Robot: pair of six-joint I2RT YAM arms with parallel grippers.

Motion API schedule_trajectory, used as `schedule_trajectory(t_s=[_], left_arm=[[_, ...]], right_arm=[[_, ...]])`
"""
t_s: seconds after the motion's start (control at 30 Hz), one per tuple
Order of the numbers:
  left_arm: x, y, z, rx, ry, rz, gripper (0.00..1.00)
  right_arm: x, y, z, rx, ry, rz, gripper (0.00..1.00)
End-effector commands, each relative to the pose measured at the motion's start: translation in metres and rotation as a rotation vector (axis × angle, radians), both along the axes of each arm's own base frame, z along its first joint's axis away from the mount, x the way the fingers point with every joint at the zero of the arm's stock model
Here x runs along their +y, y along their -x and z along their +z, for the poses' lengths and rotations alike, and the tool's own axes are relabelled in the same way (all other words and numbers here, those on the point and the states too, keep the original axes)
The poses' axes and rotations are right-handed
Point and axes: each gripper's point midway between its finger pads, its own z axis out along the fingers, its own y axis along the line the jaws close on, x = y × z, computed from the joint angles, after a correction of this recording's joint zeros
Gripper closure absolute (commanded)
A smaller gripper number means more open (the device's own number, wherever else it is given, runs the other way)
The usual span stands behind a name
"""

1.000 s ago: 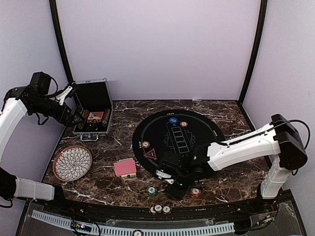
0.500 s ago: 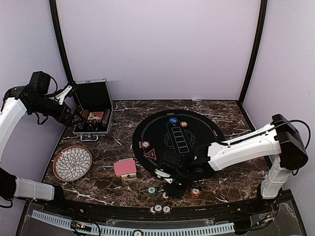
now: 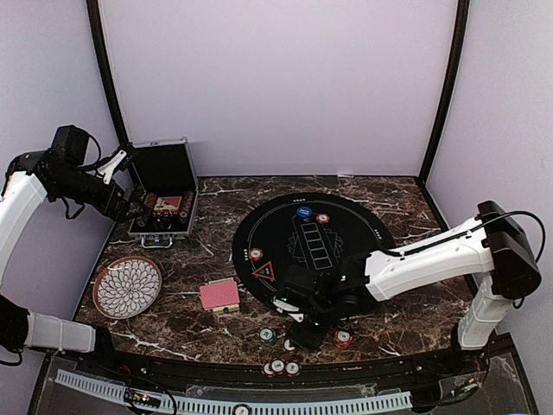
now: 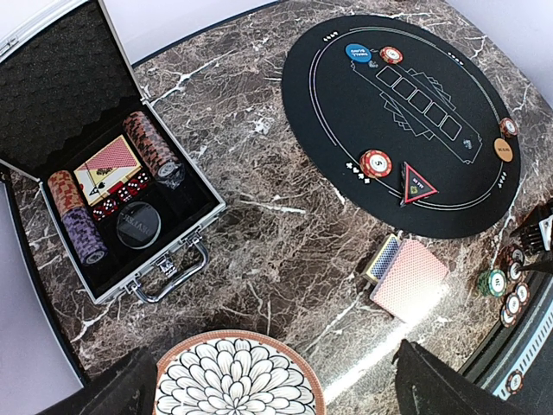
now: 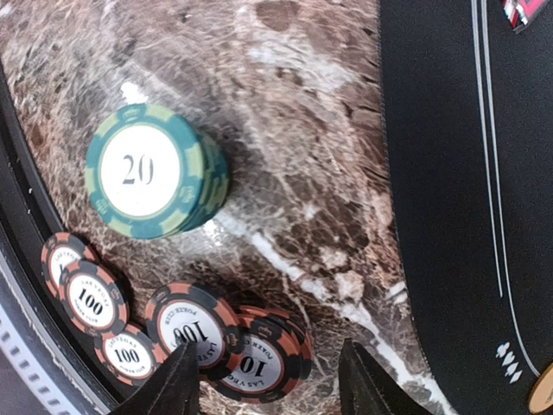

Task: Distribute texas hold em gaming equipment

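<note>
The right arm (image 3: 432,259) stretches low from its base across the table (image 3: 216,194), with its wrist tipped down at the near rim of the black mat (image 3: 363,229). The right pincer (image 5: 268,385) points straight at the marble, jaws partly apart and gripping nothing. The left arm (image 3: 19,207) is folded high at the far left. The left pincer (image 4: 275,363) hangs well above the table, jaws spread wide and empty.

The plate (image 4: 233,385) sits just under the left pincer. The open case (image 4: 52,78) lies ahead of one finger, with chip rolls, cards and dice inside. The deck (image 4: 408,277) lies ahead of the other finger, on the marble just off the mat.

A small splayed pile of dark 100 chips (image 5: 251,359) lies between the right pincer's fingertips. One finger overlaps the pile's edge in the wrist view, and a gap shows before the other. Three more 100 chips (image 5: 91,298) sit just outside that first finger, at the table's edge. The green 20 stack (image 5: 151,173) stands ahead of the pincer, apart from it. A red chip (image 3: 343,337) lies just beside the pincer on the other side.

The red triangle (image 4: 418,184), the 5 chip (image 4: 376,162) beside it, the blue disc (image 4: 357,52) and the orange disc (image 4: 503,150) lie on the mat, well apart from both pincers.
</note>
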Motion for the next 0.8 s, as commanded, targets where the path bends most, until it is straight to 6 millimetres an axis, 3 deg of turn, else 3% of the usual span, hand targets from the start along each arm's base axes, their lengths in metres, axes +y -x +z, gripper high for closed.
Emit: schedule_trajectory(t_s=[0.0, 0.23, 0.43, 0.77], left_arm=[[0.000, 0.006, 0.009, -0.014, 0.003, -0.010, 0.01], [-0.001, 0.007, 0.011, -0.017, 0.005, -0.011, 0.01], [0.000, 0.007, 0.011, -0.020, 0.001, -0.011, 0.01], [0.000, 0.008, 0.012, -0.023, -0.006, -0.015, 0.01]], right_arm=[[-0.006, -0.001, 0.010, -0.028, -0.007, -0.014, 0.40], [-0.008, -0.004, 0.018, -0.044, -0.020, -0.032, 0.35], [-0.012, 0.005, 0.010, -0.006, -0.007, -0.010, 0.23], [-0.005, 0.003, -0.002, -0.019, 0.017, -0.001, 0.25]])
